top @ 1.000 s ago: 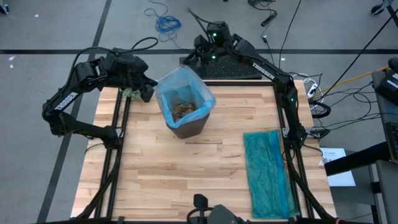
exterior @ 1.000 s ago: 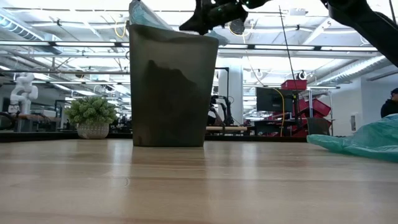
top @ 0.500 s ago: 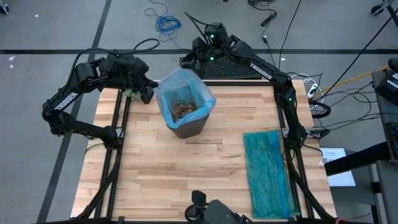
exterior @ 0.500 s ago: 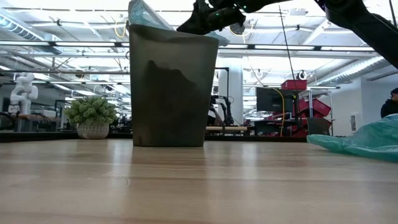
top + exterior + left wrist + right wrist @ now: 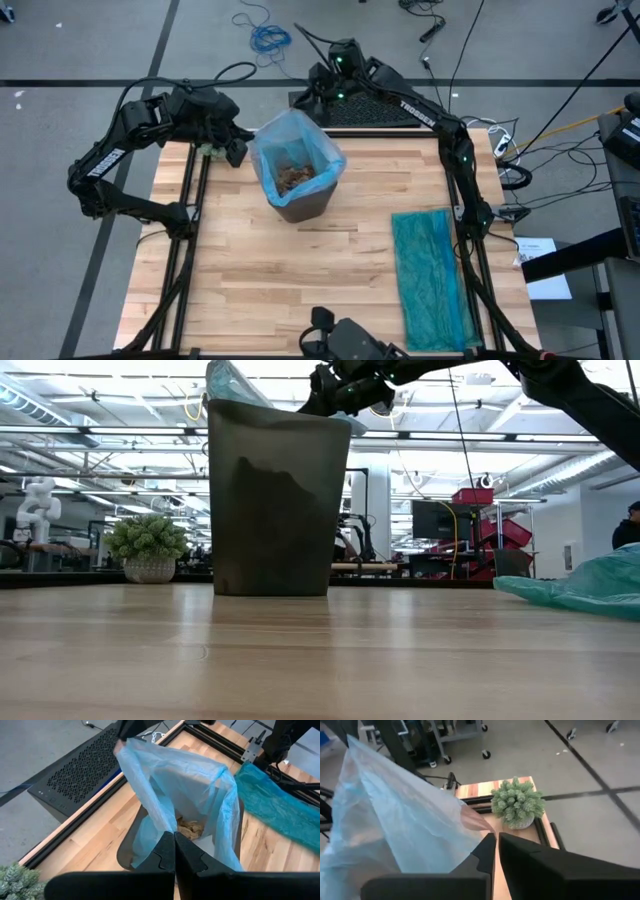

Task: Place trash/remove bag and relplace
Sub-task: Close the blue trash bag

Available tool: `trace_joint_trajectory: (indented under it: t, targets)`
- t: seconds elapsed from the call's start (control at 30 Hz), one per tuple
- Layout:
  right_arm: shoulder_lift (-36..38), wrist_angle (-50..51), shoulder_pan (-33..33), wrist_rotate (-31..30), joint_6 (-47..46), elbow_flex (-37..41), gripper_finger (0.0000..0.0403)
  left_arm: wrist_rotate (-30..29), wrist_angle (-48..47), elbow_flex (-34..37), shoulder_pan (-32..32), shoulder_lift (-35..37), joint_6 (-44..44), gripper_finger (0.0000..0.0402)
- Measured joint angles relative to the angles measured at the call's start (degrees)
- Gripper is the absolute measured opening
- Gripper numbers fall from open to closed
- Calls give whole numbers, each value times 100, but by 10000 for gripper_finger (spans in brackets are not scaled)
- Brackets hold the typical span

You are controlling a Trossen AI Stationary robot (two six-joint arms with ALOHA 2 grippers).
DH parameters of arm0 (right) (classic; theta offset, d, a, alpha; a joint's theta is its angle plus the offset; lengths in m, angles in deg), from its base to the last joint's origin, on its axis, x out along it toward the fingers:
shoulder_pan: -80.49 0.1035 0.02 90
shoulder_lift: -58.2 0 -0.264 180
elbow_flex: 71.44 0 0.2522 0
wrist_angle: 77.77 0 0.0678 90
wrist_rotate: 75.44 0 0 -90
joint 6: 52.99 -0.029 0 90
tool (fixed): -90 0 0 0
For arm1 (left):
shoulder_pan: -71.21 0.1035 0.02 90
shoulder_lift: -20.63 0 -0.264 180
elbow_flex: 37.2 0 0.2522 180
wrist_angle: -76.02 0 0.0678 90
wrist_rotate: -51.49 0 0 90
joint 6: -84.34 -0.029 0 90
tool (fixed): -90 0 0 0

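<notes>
A dark bin (image 5: 305, 200) stands at the table's far middle, lined with the light blue bag (image 5: 295, 150). The bag's rim is drawn up above the bin's rim. Brown trash (image 5: 295, 177) lies at the bottom of the bag. My left gripper (image 5: 238, 152) is at the bag's left rim, shut. My right gripper (image 5: 316, 100) reaches over the far edge to the bag's far rim, also shut. In the low view the raised film (image 5: 225, 382) shows above the bin (image 5: 275, 500), next to my right gripper (image 5: 308, 405). My left gripper pinches the edge of the bag's rim (image 5: 161, 822) between its two fingertips, coming from the table's left and slanting down. The film rises from the bin to the fingers, the rest staying inside the bin. My right gripper meets the bag's far rim (image 5: 470, 839) at its shut fingertips, slanting down from the far side. The film spreads away to one side of the fingers; how much lies between them is hidden.
A green fuzzy plant in a pot (image 5: 210, 150) sits at the far left corner beside my left gripper. A teal-green plastic bag (image 5: 430, 280) lies flat along the table's right side. A black perforated box (image 5: 370, 110) sits beyond the far edge.
</notes>
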Motion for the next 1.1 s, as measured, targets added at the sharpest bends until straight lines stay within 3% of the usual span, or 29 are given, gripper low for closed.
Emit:
trace_joint_trajectory:
  t: [0.1,0.23,0.37,0.53,0.63,0.73,1.1]
  targets:
    - [83,408,-38,-81,-169,0,18,-84,-19,0,-1,0,-9,0]
    - [166,1436,-92,-920,-40,-4,18,-147,-30,0,-1,0,-19,0]
    - [153,2375,-90,-985,-32,1,15,-195,-23,0,0,-11,-153,0]
    - [148,1856,104,-1506,24,234,4,-219,-14,0,-1,-59,-260,0]
    - [158,1261,148,-1130,47,508,1,-219,-14,0,1,-55,-300,0]
    - [153,1342,150,-923,95,801,1,-219,-14,1,-1,-63,-297,0]
    - [292,3099,403,477,284,1001,0,-219,-26,0,0,-61,-363,0]
